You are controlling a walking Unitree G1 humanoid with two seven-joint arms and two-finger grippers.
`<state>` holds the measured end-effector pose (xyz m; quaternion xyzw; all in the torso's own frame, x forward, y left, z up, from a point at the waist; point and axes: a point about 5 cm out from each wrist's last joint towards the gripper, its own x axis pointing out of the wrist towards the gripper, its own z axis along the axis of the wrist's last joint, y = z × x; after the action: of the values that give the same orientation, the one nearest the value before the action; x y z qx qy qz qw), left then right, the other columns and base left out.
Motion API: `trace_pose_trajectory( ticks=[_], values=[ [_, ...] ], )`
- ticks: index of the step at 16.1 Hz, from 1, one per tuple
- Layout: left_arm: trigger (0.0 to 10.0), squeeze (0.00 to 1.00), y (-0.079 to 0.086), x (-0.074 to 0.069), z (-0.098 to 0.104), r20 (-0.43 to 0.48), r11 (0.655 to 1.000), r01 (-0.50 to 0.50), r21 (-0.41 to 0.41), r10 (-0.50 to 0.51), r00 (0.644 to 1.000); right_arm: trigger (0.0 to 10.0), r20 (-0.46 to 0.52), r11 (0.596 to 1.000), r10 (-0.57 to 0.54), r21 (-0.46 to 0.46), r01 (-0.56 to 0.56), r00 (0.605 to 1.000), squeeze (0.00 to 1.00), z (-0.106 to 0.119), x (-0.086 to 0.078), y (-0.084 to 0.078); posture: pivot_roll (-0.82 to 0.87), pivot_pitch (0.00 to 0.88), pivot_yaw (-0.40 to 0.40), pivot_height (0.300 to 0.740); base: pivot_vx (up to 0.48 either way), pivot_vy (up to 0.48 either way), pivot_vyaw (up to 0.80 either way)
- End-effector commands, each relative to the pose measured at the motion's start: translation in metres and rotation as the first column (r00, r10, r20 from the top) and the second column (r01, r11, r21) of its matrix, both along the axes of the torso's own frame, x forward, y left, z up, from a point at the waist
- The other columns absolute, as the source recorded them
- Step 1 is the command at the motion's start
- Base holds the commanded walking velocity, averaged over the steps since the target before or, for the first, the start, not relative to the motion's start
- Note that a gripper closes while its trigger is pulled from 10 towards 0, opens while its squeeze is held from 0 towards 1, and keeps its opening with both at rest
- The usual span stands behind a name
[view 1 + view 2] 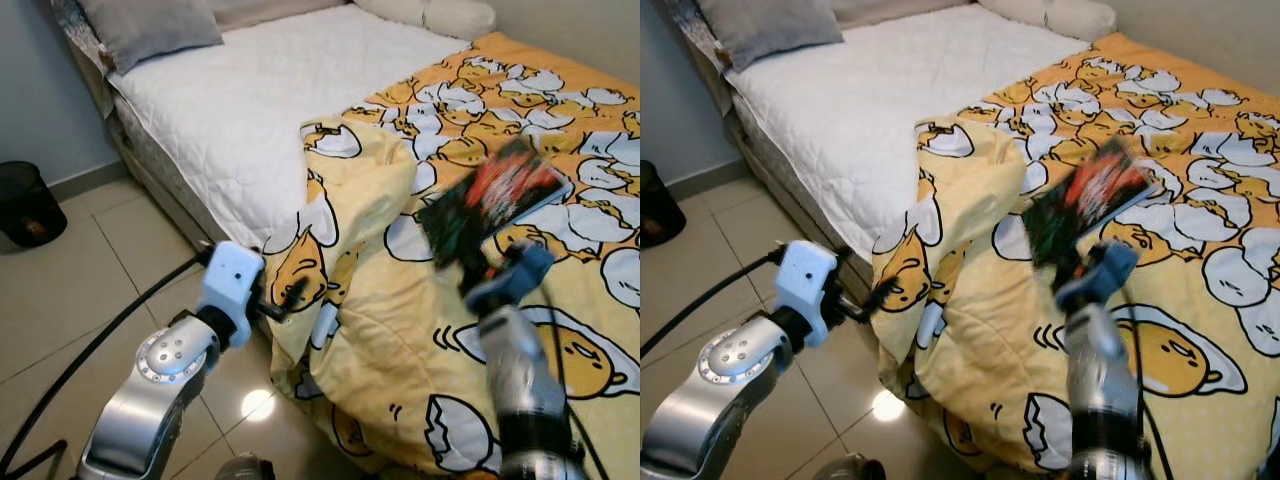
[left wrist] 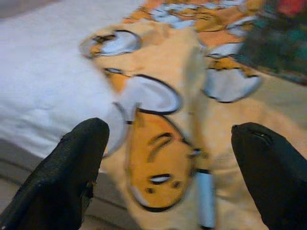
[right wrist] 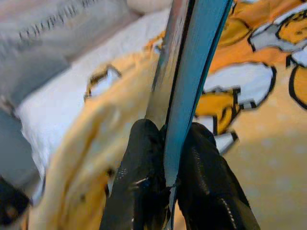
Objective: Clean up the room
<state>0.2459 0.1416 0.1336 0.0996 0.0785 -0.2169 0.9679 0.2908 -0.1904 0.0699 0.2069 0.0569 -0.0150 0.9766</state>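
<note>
A thin book (image 1: 495, 205) with a dark red-and-green cover is lifted, blurred, above the yellow egg-print duvet (image 1: 560, 120). My right gripper (image 1: 480, 262) is shut on its lower edge; in the right wrist view both fingers (image 3: 139, 182) pinch the book (image 3: 192, 72) edge-on. My left gripper (image 1: 292, 297) is open, low at the bed's side, pointing at the duvet's folded hanging corner (image 2: 158, 158) without touching it.
The bed has a bare white mattress pad (image 1: 240, 90), a grey pillow (image 1: 150, 28) and white pillows (image 1: 440, 14) at the head. A black waste bin (image 1: 25, 203) stands on the tiled floor at the left wall. A black cable (image 1: 90, 350) runs from my left gripper through the air above the floor.
</note>
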Motion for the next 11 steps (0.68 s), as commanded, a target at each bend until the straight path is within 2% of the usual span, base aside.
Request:
trace_pose_trajectory(
  ticks=[1, 2, 4, 5, 6, 7, 8, 10, 11],
  values=[
    [10.0, 0.00, 0.007, 0.002, -0.001, 0.022, 0.999, -0.036, 0.031, 0.036, 0.999, 0.0, 0.077, 0.996, -0.005, -0.088, 0.011, 0.997, 0.00, 0.020, 0.005, 0.001, -0.05, 0.000, -0.004, 0.740, 0.000, 0.000, 0.00],
    [10.0, 0.00, 0.009, 0.004, -0.003, 0.026, 0.998, -0.042, 0.055, 0.041, 0.999, 0.0, 0.083, 0.990, 0.002, -0.143, 0.010, 0.997, 0.00, 0.020, 0.004, 0.005, -0.05, 0.000, -0.001, 0.740, 0.000, 0.000, 0.00],
    [10.0, 0.00, 0.011, 0.009, 0.000, 0.064, 0.991, -0.063, 0.116, 0.055, 0.996, 0.0, 0.138, 0.982, 0.020, -0.186, 0.006, 0.990, 0.00, 0.028, 0.006, 0.010, -0.04, 0.000, -0.006, 0.740, 0.000, 0.000, 0.00],
    [10.0, 0.00, 0.012, 0.013, 0.002, 0.049, 0.993, -0.084, 0.086, 0.080, 0.996, 0.0, 0.121, 0.977, 0.016, -0.214, 0.011, 0.992, 0.00, 0.028, 0.006, 0.012, -0.04, 0.000, -0.008, 0.740, 0.000, 0.000, 0.00],
    [10.0, 0.00, 0.014, 0.015, 0.002, 0.053, 0.992, -0.104, 0.074, 0.101, 0.994, 0.4, 0.083, 0.982, 0.016, -0.190, 0.000, 0.996, 0.00, 0.027, 0.006, 0.015, -0.04, 0.000, -0.009, 0.740, 0.000, 0.000, 0.00],
    [10.0, 0.00, 0.016, 0.017, 0.003, 0.063, 0.991, -0.111, 0.070, 0.107, 0.992, 4.8, 0.067, 0.987, 0.025, -0.158, -0.014, 0.997, 0.00, 0.028, 0.006, 0.020, -0.05, 0.000, -0.010, 0.740, 0.000, 0.000, 0.00],
    [10.0, 0.00, 0.017, 0.019, 0.000, 0.071, 0.989, -0.117, 0.086, 0.111, 0.991, 10.0, 0.097, 0.984, 0.052, -0.176, -0.035, 0.994, 0.00, 0.033, 0.007, 0.029, -0.06, 0.000, 0.001, 0.740, 0.000, 0.000, 0.00],
    [10.0, 0.00, 0.015, 0.019, -0.001, 0.072, 0.989, -0.116, 0.095, 0.110, 0.991, 10.0, 0.110, 0.967, 0.075, -0.251, -0.045, 0.991, 0.00, 0.036, 0.007, 0.036, -0.06, 0.000, -0.002, 0.740, 0.000, 0.000, 0.00],
    [10.0, 0.00, 0.015, 0.019, 0.000, 0.074, 0.988, -0.118, 0.095, 0.111, 0.991, 10.0, 0.101, 0.973, 0.060, -0.227, -0.036, 0.993, 0.00, 0.035, 0.008, 0.037, -0.05, 0.000, -0.003, 0.740, 0.000, 0.000, 0.00]
  ],
)
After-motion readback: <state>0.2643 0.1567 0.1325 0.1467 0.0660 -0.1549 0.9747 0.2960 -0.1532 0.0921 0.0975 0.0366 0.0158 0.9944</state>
